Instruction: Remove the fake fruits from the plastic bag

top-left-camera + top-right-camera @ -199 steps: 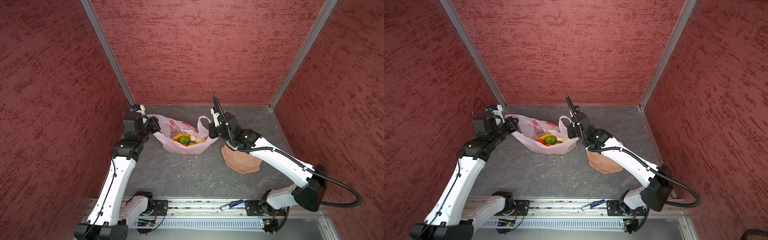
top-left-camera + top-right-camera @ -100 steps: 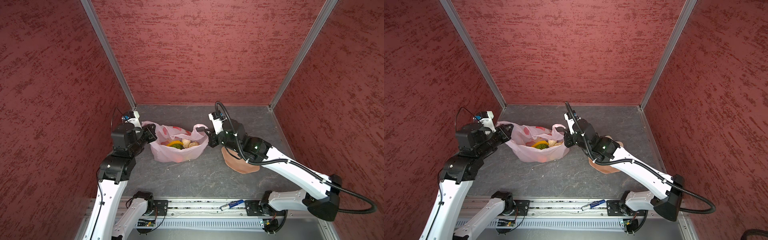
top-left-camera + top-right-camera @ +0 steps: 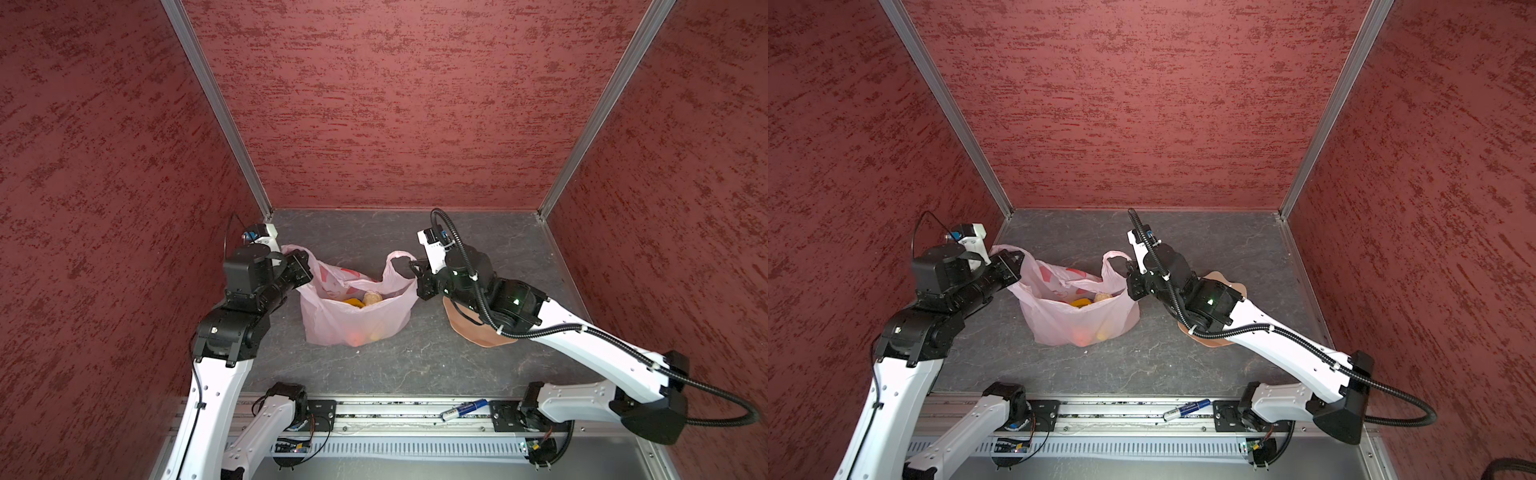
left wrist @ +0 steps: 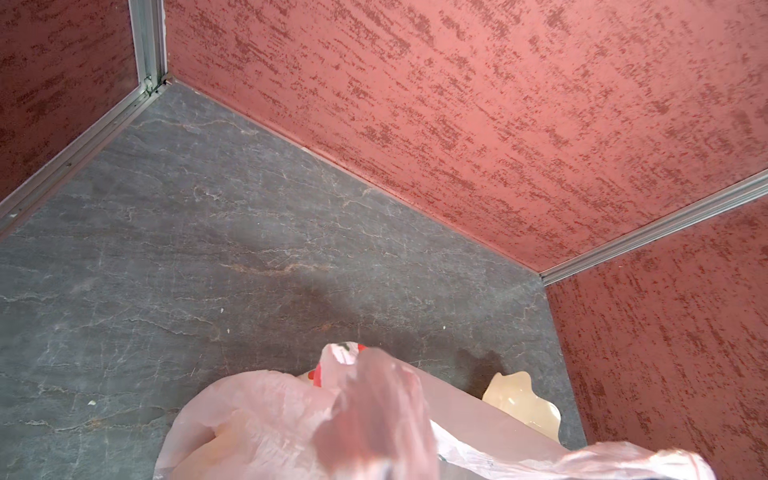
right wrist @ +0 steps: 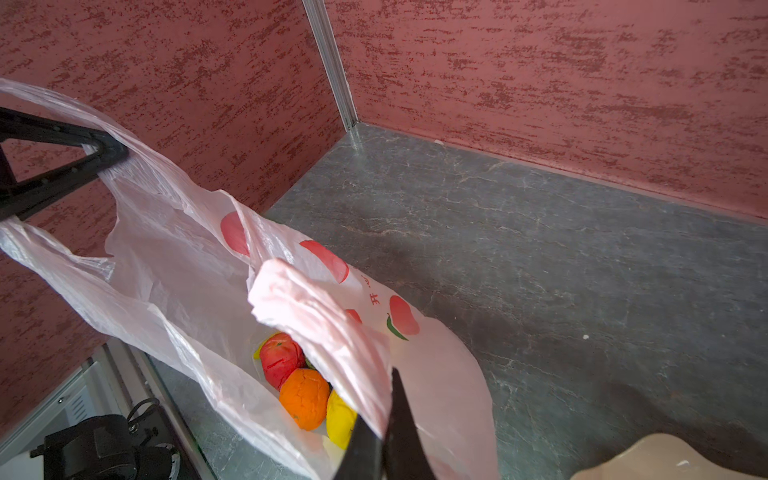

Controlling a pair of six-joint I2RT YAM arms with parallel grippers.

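Observation:
The pale pink plastic bag (image 3: 353, 322) (image 3: 1077, 322) hangs stretched open between both grippers. My left gripper (image 3: 305, 266) (image 3: 1016, 262) is shut on its left loop handle, and the right wrist view shows those black fingers (image 5: 104, 153) pinching the film. My right gripper (image 3: 413, 266) (image 3: 1130, 268) (image 5: 380, 415) is shut on the right handle. The fake fruits (image 3: 365, 300) (image 3: 1090, 299) lie at the bag's bottom: a red one (image 5: 281, 359), an orange one (image 5: 304, 398) and a yellow one (image 5: 340, 419). In the left wrist view, bag film (image 4: 270, 415) hides the jaws.
A peach petal-edged bowl (image 3: 478, 334) (image 3: 1221, 278) (image 4: 521, 399) (image 5: 665, 461) sits on the grey table right of the bag, partly under my right arm. A blue marker (image 3: 463, 409) (image 3: 1185, 409) lies on the front rail. Red walls enclose three sides.
Both arms have drawn back toward the front and risen, carrying the bag by its handles. The bag now hangs taller and the fruits have sunk deeper inside.

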